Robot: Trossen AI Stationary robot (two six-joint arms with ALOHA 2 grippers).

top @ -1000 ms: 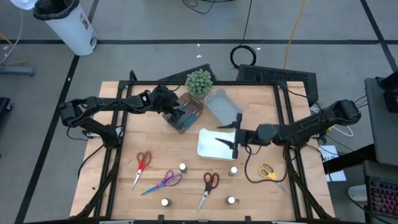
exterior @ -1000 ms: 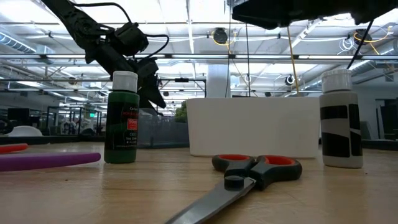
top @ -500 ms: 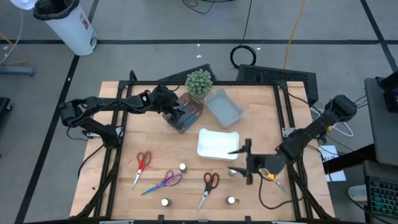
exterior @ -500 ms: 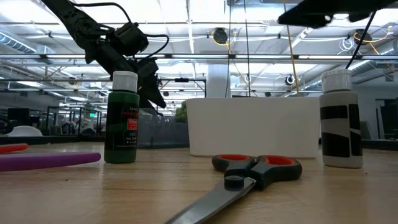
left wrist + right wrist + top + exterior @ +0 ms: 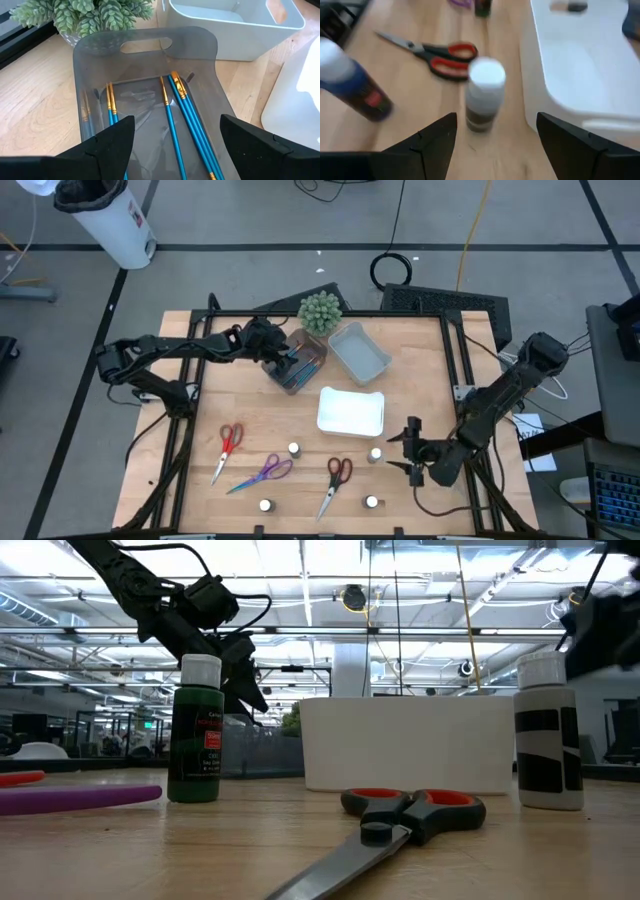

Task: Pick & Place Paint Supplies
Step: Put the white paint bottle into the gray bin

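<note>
My left gripper point(image 5: 177, 145) hovers open over the smoky grey tray point(image 5: 297, 365), in which several blue-handled brushes point(image 5: 187, 117) lie flat. It holds nothing. My right gripper point(image 5: 412, 450) stands open near the table's right front, its fingers pointing at a white-capped bottle point(image 5: 484, 95) that stands upright on the wood point(image 5: 376, 454), apart from the fingers. Three more bottles point(image 5: 294, 449) point(image 5: 265, 505) point(image 5: 372, 502) stand on the table. Red scissors point(image 5: 229, 445), purple scissors point(image 5: 265, 473) and red-and-dark scissors point(image 5: 335, 480) lie flat near the front.
A white tray point(image 5: 350, 412) sits mid-table, just beyond the bottle. A pale blue-grey tray point(image 5: 358, 352) and a green spiky plant point(image 5: 320, 312) stand at the back. Bare wood lies along the left side and between the scissors.
My right gripper has swung from above the white tray toward the table's near right, sinking and rolling as it went. It now sits low, to the right of the white-capped bottle. No object has moved.
</note>
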